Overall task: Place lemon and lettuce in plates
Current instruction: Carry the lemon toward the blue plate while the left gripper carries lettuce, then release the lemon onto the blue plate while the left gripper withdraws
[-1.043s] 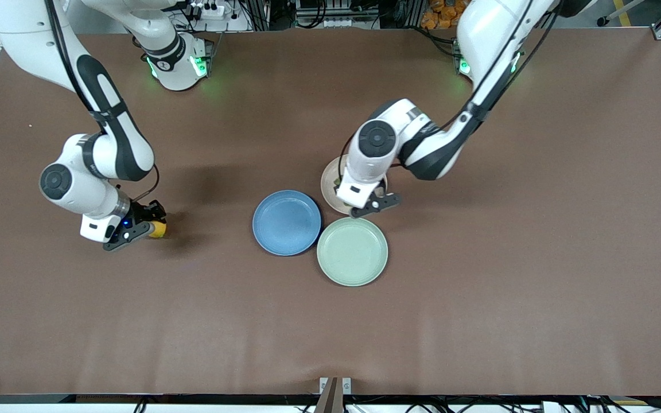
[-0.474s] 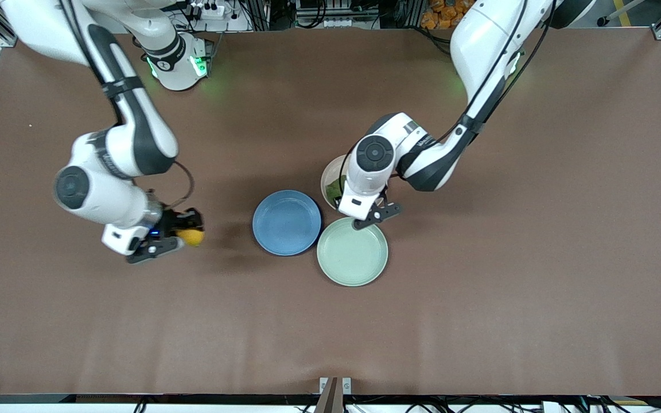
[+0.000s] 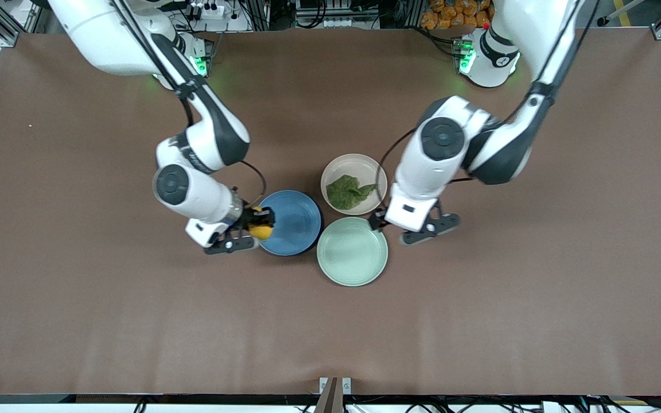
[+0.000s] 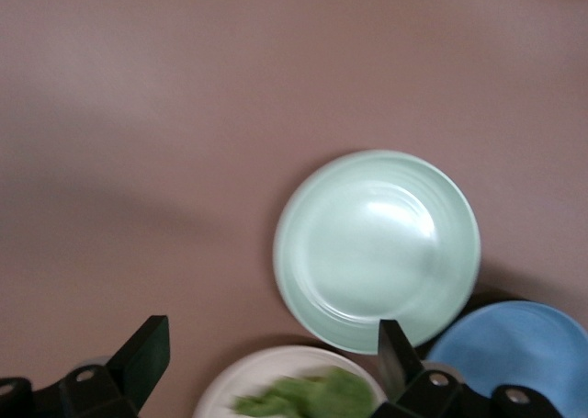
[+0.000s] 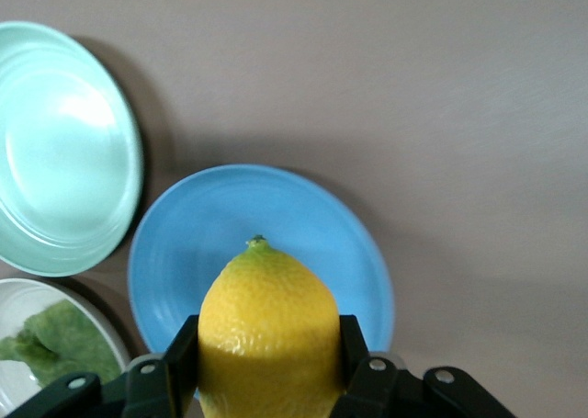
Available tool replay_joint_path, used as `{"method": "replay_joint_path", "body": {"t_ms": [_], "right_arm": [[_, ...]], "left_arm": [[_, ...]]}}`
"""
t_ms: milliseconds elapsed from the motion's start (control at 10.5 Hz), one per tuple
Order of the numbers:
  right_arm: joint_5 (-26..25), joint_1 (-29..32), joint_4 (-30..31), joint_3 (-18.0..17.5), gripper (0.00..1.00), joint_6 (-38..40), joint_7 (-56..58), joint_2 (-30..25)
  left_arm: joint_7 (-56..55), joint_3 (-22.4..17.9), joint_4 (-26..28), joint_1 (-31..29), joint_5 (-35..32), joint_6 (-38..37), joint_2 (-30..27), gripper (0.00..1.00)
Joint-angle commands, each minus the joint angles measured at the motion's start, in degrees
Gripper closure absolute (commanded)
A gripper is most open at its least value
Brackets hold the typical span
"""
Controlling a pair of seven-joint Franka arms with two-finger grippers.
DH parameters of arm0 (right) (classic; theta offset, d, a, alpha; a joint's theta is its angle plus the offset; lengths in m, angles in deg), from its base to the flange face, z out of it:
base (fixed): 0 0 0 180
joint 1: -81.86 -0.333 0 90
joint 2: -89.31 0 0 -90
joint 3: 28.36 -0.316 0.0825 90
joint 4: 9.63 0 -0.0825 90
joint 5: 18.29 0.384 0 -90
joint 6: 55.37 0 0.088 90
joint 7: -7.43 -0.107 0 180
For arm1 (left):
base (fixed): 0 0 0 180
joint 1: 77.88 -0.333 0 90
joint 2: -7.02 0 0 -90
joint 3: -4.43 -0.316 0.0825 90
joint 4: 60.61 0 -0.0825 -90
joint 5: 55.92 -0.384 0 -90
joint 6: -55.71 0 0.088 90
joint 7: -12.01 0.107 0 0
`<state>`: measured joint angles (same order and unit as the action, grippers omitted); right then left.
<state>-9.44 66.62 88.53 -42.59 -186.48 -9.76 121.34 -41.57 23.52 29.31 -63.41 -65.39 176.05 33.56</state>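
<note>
My right gripper (image 3: 250, 230) is shut on the yellow lemon (image 3: 260, 230) and holds it over the rim of the blue plate (image 3: 293, 221) at the right arm's end. In the right wrist view the lemon (image 5: 267, 331) sits between the fingers above the blue plate (image 5: 211, 230). The dark green lettuce (image 3: 349, 192) lies in the beige-pink plate (image 3: 336, 169); it also shows in the left wrist view (image 4: 308, 395). My left gripper (image 3: 413, 226) is open and empty, up in the air over the table beside the beige-pink and mint plates.
A pale mint-green plate (image 3: 352, 251) lies empty, nearer the front camera than the other two plates and touching them. It also shows in the left wrist view (image 4: 377, 243) and the right wrist view (image 5: 60, 147).
My right gripper carried the lemon from the right arm's end of the table to the blue plate's rim. My left gripper let go of the lettuce and moved off the beige-pink plate.
</note>
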Motion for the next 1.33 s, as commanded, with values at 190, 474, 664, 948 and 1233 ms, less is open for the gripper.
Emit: {"method": "replay_joint_path", "body": {"t_ms": [190, 474, 664, 948, 1233], "right_arm": [[-2.5, -4.2, -5.5, -0.5, 1.00, -0.5, -10.9, 6.6], [-2.4, -4.2, -5.3, -0.5, 0.62, -0.3, -10.9, 7.1], [-3.0, -4.2, -5.3, -0.5, 0.00, -0.1, -10.3, 6.7], [-3.7, -1.8, -5.3, -0.4, 0.00, 0.9, -9.5, 3.7], [-4.2, 3.4, -5.5, 0.5, 0.00, 11.9, -1.3, -3.0]], "left_arm": [[17.2, 0.5, 1.0, -9.3, -0.2, -8.5, -7.3, 0.00], [20.5, 0.7, 0.2, -13.1, 0.0, -12.7, -11.1, 0.00], [21.7, 0.5, -2.8, -14.2, 0.1, -16.6, -11.9, 0.00], [23.9, 0.7, -6.5, -15.6, 0.1, -21.7, -13.2, 0.00], [24.0, 0.7, -6.6, -16.6, 0.7, -23.1, -15.2, 0.00]]}}
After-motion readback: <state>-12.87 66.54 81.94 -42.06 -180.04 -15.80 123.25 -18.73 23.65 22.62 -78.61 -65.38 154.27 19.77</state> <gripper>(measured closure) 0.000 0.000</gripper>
